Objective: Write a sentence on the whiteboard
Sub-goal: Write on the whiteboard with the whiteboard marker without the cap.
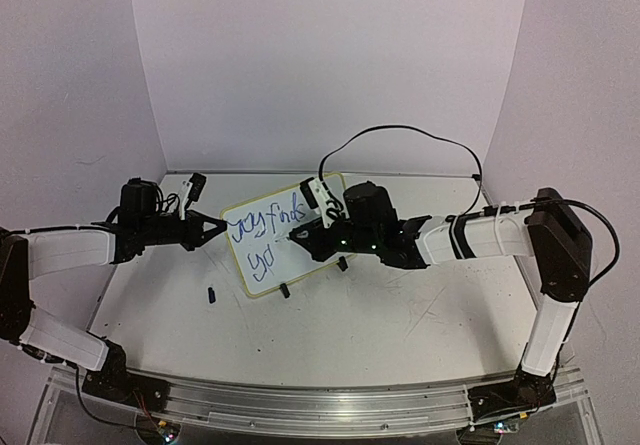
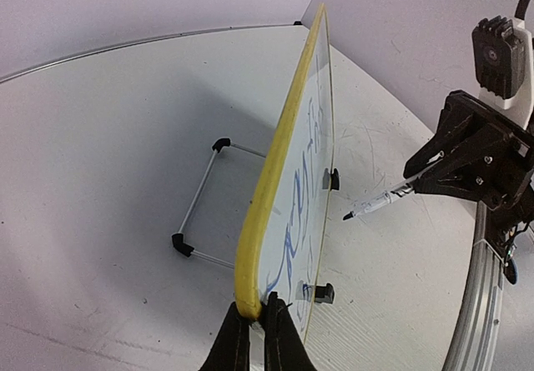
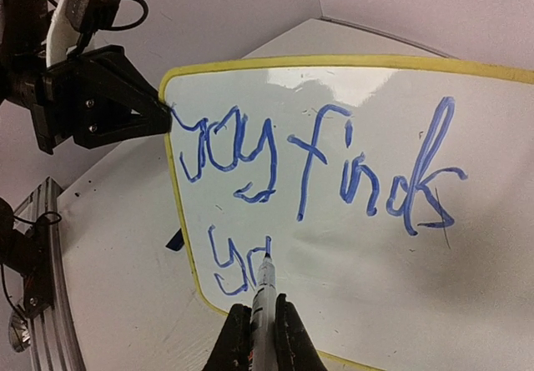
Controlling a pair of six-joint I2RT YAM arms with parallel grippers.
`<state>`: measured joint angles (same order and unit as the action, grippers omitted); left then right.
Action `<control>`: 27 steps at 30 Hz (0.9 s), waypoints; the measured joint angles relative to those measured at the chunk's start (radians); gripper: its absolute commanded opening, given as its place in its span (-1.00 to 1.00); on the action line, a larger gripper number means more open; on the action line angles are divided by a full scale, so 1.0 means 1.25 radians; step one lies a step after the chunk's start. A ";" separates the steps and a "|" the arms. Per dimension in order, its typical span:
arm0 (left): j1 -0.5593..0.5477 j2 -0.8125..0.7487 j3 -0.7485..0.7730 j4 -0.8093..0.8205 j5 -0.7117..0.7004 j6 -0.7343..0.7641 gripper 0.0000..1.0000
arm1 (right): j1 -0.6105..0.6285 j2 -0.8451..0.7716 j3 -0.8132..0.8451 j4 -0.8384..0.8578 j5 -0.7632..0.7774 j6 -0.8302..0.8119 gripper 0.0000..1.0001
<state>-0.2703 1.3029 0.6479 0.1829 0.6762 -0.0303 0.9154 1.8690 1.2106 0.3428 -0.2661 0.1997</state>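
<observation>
The whiteboard [image 1: 255, 250] stands tilted at mid-table, yellow-framed, with blue writing "yay finds" and below it "yd". My left gripper [image 1: 222, 227] is shut on the board's left edge; the left wrist view shows the fingertips [image 2: 257, 313] pinching the yellow frame of the whiteboard [image 2: 267, 179]. My right gripper [image 3: 264, 317] is shut on a marker [image 3: 265, 292], which points at the whiteboard [image 3: 359, 254], tip at the end of the lower word. From the left wrist the marker [image 2: 380, 204] shows a small gap between tip and board face.
A blue cap [image 1: 212, 294] lies on the table left of the board. Two black clip feet [image 1: 284, 290] [image 1: 342, 263] sit under its lower edge. A wire stand [image 2: 204, 200] lies behind it. A black cable [image 1: 400, 130] loops over the right arm.
</observation>
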 measured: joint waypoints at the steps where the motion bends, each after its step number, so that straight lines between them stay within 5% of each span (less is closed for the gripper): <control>1: 0.000 0.000 0.000 0.000 0.000 0.000 -1.00 | 0.000 0.000 0.000 0.000 0.007 -0.011 -1.00; 27: -0.002 0.000 0.000 0.000 -0.003 0.001 -1.00 | 0.010 0.040 0.065 -0.068 0.009 -0.049 -1.00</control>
<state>-0.2726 1.3029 0.6483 0.1829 0.6720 -0.0296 0.9283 1.9190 1.2922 0.2573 -0.2550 0.1390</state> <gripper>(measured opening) 0.051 0.087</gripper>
